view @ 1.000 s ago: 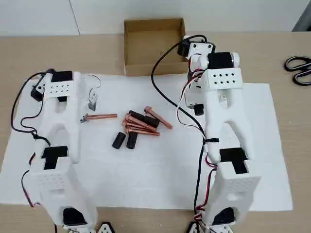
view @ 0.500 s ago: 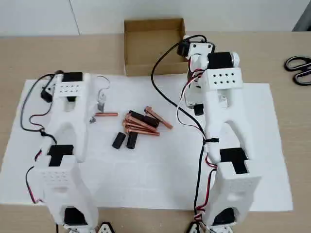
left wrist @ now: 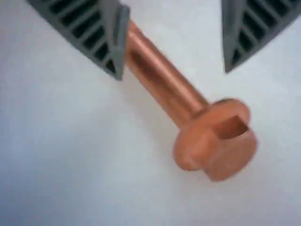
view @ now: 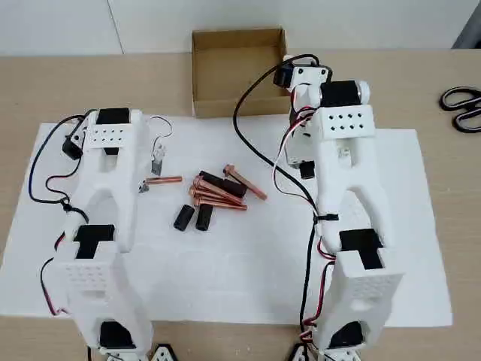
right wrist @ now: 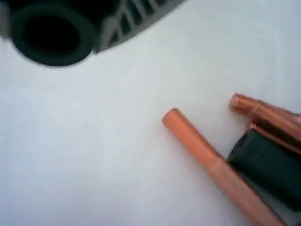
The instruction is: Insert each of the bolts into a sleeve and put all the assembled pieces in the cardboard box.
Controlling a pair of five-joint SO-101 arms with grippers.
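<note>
1. Since a second ago: left arm swung away from the left edge of the sheet (view: 225, 278) toward its middle, taking the left gripper (view: 157, 160) along; bolt (view: 164, 180) nudged slightly the same way.
2. Bolt: flat on the sheet, left of the middle, head toward the left edge. Seen up close (left wrist: 188, 113) between the two fingers (left wrist: 94, 33), one fingertip over the shank, contact unclear.
3. Left gripper: spread wide, holding nothing, poised just above the bolt.
4. Right gripper (view: 305, 167): closed on a black sleeve (right wrist: 49, 34), hanging over the right half of the sheet, toward its far edge.
5. Pile (view: 219, 192): several copper bolts and two black sleeves, crossed and touching, mid-sheet, between the two grippers.
6. Spare sleeves (view: 194, 218): two, side by side, just beside the pile on its near side.
7. Box (view: 197, 75): open-topped cardboard, on the tabletop at its far edge, just past the sheet's far edge.
8. Scissors (view: 462, 105): on bare tabletop at its right edge, well apart from the rest.
</note>
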